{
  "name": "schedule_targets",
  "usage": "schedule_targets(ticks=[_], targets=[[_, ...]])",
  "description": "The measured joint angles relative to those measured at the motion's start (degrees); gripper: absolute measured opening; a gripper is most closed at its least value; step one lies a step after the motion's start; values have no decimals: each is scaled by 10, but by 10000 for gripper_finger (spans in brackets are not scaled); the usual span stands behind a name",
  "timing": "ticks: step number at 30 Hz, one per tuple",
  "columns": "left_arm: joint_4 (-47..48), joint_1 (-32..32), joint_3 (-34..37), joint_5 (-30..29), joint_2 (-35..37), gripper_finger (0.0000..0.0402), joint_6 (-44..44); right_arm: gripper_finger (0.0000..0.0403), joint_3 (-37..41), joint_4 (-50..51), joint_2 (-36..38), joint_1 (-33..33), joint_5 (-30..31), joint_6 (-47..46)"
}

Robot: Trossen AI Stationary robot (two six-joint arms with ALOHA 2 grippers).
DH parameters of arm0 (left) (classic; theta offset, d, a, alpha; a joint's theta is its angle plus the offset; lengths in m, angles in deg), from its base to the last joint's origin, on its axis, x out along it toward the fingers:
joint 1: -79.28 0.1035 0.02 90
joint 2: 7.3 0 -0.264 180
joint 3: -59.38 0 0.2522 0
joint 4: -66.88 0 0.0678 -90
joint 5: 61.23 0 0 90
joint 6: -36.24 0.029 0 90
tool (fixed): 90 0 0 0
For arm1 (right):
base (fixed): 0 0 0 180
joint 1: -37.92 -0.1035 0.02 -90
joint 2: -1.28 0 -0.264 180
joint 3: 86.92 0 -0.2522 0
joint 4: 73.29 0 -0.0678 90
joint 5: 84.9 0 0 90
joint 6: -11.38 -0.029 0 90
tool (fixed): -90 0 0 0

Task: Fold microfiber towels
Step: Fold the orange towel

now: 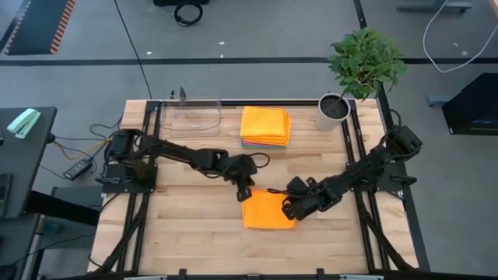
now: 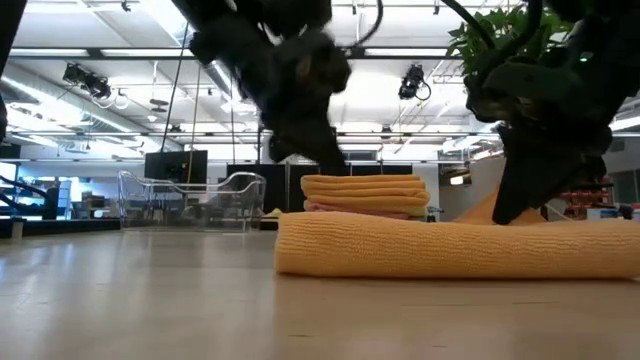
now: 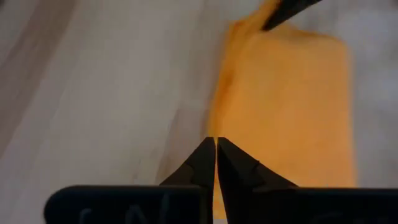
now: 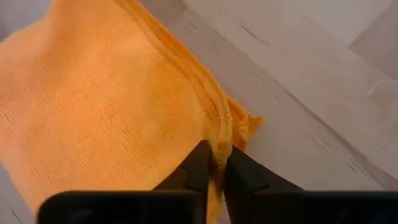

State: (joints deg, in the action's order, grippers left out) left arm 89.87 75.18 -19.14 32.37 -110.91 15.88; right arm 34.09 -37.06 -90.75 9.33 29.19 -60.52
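One folded orange towel [image 1: 267,211] is lying apart near the bench's [image 1: 187,233] front edge. One stack of folded towels [image 1: 265,127] is sitting near the back edge; its exact number cannot be told. One clear tray [image 1: 193,116] and one potted plant [image 1: 354,74] are standing along the back. Two arms are working, with a left end effector [image 1: 244,191] and a right end effector [image 1: 289,204].

One orange towel [image 1: 267,211] lies folded flat near the table's front edge, centre. Remaining towels [image 1: 265,127] sit stacked, orange uppermost, near the back edge.
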Motion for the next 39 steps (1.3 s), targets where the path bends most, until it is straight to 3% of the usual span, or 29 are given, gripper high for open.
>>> schedule_targets(ticks=[9, 15, 18, 22, 24, 32, 39], targets=[[-35, -75, 0, 1, -43, 7, -7, 148, 0, 37, 64, 26, -8, 32], [-52, -103, -2, 1, -60, 20, -31, 191, 0, 65, 150, -2, 44, 6], [-50, -116, 0, 11, -60, 9, -38, 159, 11, 54, 130, -14, 35, -28], [-51, -128, -1, 11, -60, 9, -48, 43, 44, -46, 70, -19, 14, -32], [-52, -134, -1, 11, -60, 17, -60, 13, 56, -97, 40, -19, 7, -19], [-63, -172, -1, 6, -92, 6, -96, 5, 62, -111, -11, 11, 5, -23], [-46, -197, 0, 5, -83, 26, -120, 4, 58, -98, 12, 30, -1, 31]])
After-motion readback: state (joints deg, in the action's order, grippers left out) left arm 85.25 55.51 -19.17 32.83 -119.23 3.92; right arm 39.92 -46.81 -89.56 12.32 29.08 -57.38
